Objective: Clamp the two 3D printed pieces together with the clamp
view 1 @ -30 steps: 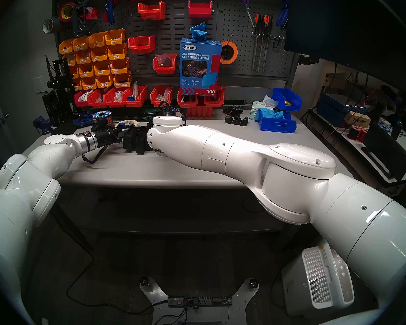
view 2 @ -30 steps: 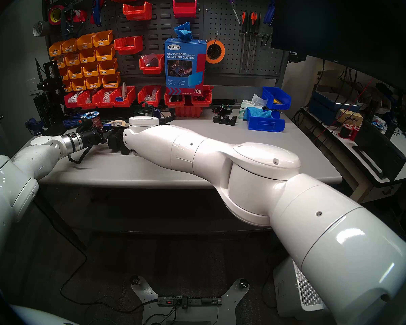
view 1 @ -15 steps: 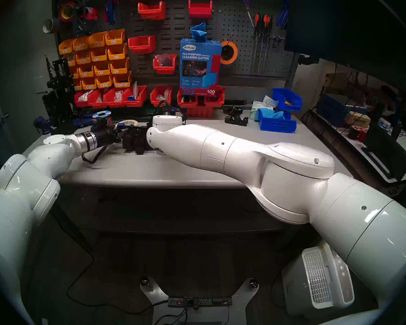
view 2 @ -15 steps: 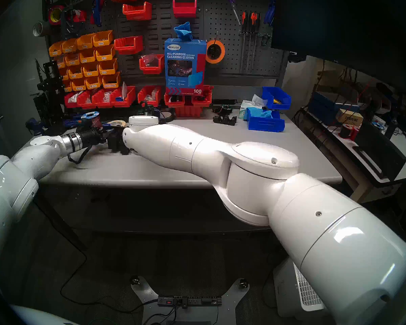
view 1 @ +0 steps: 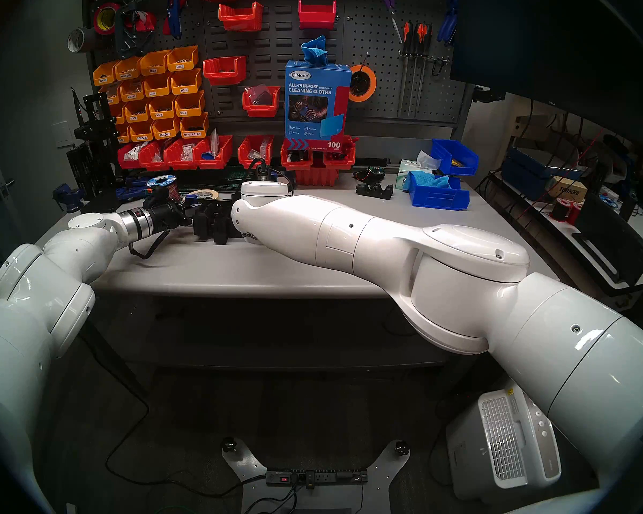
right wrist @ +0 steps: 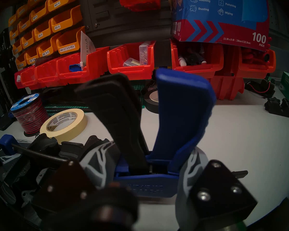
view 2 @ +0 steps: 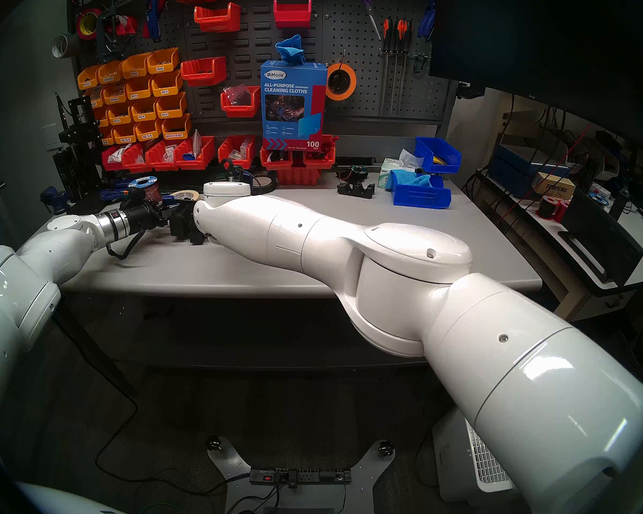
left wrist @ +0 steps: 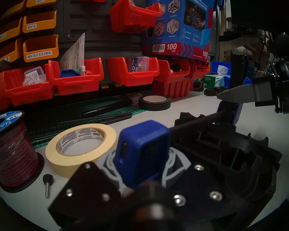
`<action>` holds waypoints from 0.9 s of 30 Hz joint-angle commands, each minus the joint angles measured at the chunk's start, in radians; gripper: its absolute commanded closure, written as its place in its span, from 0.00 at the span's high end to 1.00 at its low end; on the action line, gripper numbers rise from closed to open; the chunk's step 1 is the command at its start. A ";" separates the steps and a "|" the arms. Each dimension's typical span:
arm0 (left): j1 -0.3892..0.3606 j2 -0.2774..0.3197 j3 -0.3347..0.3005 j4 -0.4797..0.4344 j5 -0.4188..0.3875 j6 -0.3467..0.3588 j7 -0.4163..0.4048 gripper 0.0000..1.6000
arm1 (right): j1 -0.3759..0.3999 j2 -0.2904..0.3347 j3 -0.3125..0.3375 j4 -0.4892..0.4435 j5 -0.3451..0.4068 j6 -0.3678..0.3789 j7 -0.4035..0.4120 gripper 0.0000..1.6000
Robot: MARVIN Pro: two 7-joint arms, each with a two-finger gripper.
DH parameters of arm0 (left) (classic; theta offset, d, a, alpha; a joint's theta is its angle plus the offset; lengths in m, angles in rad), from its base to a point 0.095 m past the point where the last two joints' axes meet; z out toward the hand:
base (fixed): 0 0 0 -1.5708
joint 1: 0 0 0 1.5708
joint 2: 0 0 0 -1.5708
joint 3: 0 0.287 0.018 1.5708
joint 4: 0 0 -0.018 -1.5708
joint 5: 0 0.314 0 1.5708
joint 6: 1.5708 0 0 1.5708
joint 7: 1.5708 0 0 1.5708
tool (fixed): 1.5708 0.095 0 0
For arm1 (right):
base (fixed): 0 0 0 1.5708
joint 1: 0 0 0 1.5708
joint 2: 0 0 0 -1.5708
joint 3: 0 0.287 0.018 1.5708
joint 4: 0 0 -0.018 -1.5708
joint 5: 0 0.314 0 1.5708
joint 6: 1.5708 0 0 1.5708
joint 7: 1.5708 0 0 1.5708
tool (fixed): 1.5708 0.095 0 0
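the grey table [view 1: 312, 264] carries the two 3d printed pieces [view 1: 216, 225] between both grippers, under the clamp [right wrist: 182, 119]. the right gripper [right wrist: 145, 179] is closed on the clamp's blue trigger body (handles standing up just ahead of it). the left gripper [left wrist: 140, 172] is closed narrowly on the clamp's blue end jaw [left wrist: 140, 152], its black bar crossing the pieces; cream tape roll [left wrist: 80, 147] just beside it.

tape roll [left wrist: 80, 147] lies left of the clamp [left wrist: 141, 156].
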 commanded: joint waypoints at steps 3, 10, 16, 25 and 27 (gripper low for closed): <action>-0.048 -0.036 -0.005 -0.047 -0.004 -0.012 -0.025 0.00 | 0.008 -0.094 0.003 -0.042 0.005 0.003 0.062 0.60; -0.048 -0.031 -0.008 -0.047 -0.004 -0.015 -0.028 0.00 | 0.008 -0.096 0.003 -0.032 0.007 0.007 0.067 0.90; -0.047 -0.031 -0.008 -0.048 -0.003 -0.015 -0.030 0.00 | 0.011 -0.101 0.004 -0.025 0.009 0.007 0.071 1.00; -0.045 -0.025 -0.008 -0.045 -0.002 -0.016 -0.030 0.00 | 0.028 -0.102 0.006 -0.016 0.009 0.010 0.078 1.00; -0.044 -0.028 -0.008 -0.047 -0.002 -0.016 -0.030 0.00 | 0.034 -0.105 0.006 -0.015 0.008 0.012 0.079 1.00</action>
